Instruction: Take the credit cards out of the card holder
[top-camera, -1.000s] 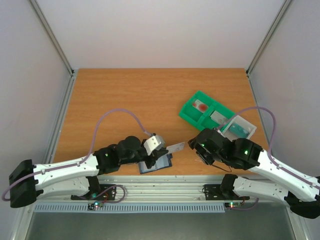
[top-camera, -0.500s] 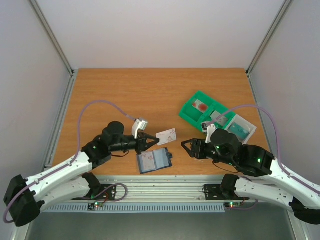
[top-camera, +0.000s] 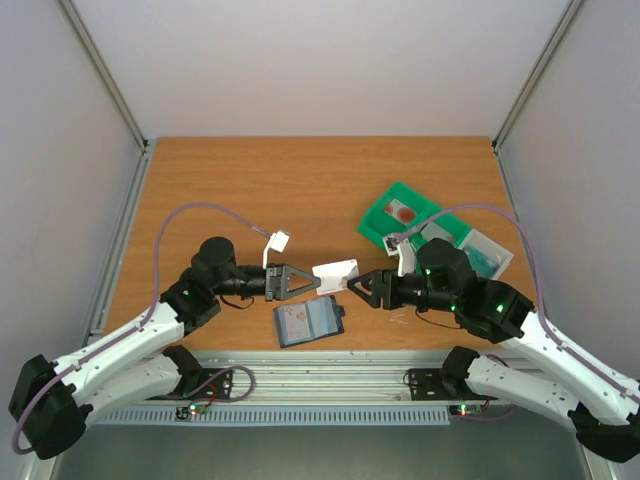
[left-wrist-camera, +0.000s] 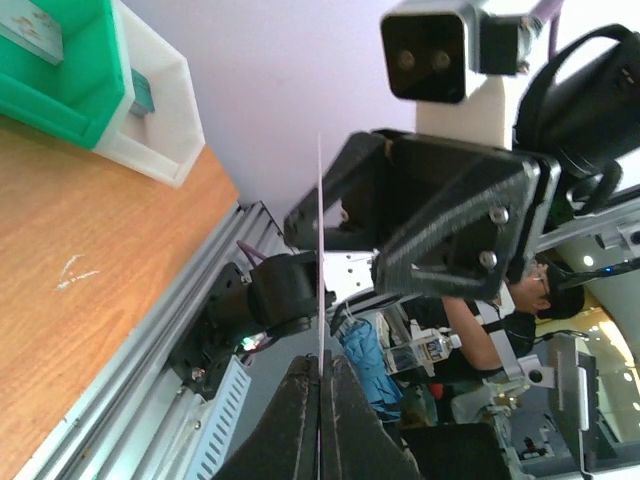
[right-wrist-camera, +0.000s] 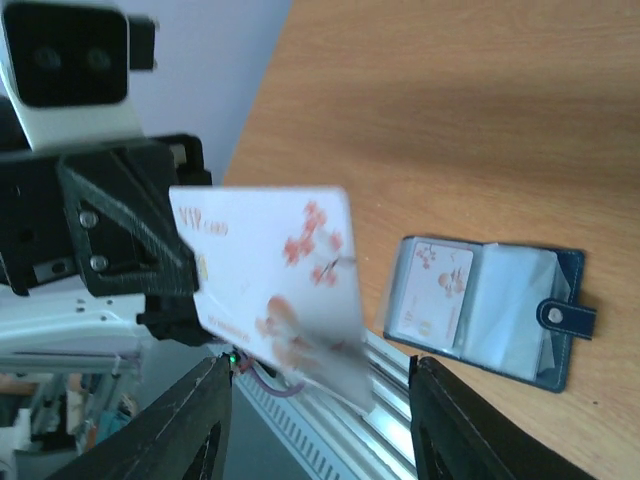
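The slate-blue card holder (top-camera: 311, 321) lies open on the table near the front edge, with a whitish card (top-camera: 294, 320) in its left pocket; it also shows in the right wrist view (right-wrist-camera: 490, 310). My left gripper (top-camera: 315, 281) is shut on one edge of a white credit card (top-camera: 336, 274) and holds it in the air above the holder. In the left wrist view the card (left-wrist-camera: 320, 250) shows edge-on between the fingers. My right gripper (top-camera: 357, 288) is open, its jaws facing the card's free edge (right-wrist-camera: 270, 280), and not touching it.
A green compartmented tray (top-camera: 385, 233) sits at the back right with a red-blotched card (top-camera: 403, 212) in it. A white bin (top-camera: 500, 262) beside it holds a teal card (top-camera: 478, 258). The table's metal front rail (top-camera: 330, 365) runs just below the holder.
My left gripper has lifted the card higher in the air. My right arm has swung left, jaws open, up to the card.
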